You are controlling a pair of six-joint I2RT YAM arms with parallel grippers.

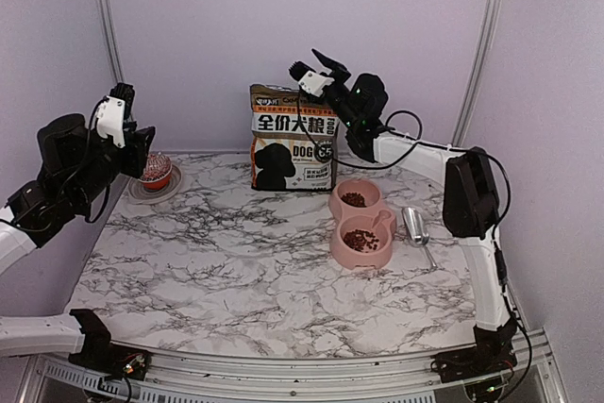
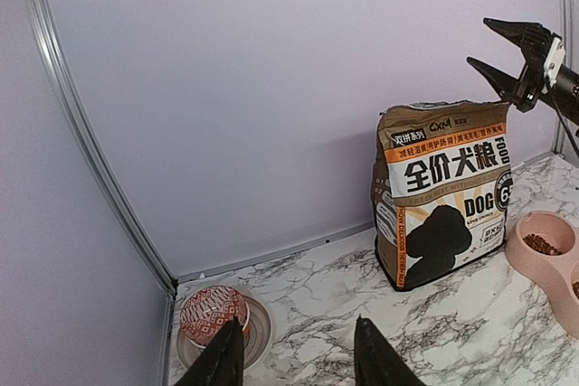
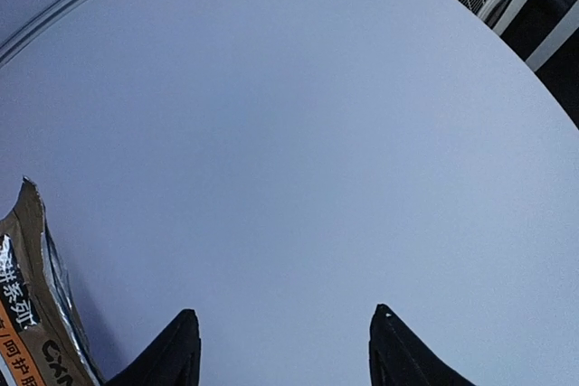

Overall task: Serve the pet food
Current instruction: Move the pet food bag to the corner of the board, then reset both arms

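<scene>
The brown-and-black pet food bag (image 1: 293, 139) stands upright at the back of the marble table, its top torn open. It also shows in the left wrist view (image 2: 443, 192), and its corner in the right wrist view (image 3: 36, 314). A pink double bowl (image 1: 332, 235) sits to its front right with dark kibble (image 1: 354, 199) in both cups. My right gripper (image 1: 316, 68) is open and empty, in the air just above the bag's top right corner; it faces the back wall (image 3: 285, 318). My left gripper (image 1: 143, 143) is open and empty above the far left corner (image 2: 298, 350).
A reddish mesh ball (image 1: 156, 171) sits on a small dish (image 1: 136, 192) at the far left, just below my left gripper (image 2: 214, 312). A metal scoop (image 1: 415, 226) lies on the table right of the pink bowl. Lilac walls close in the back and sides.
</scene>
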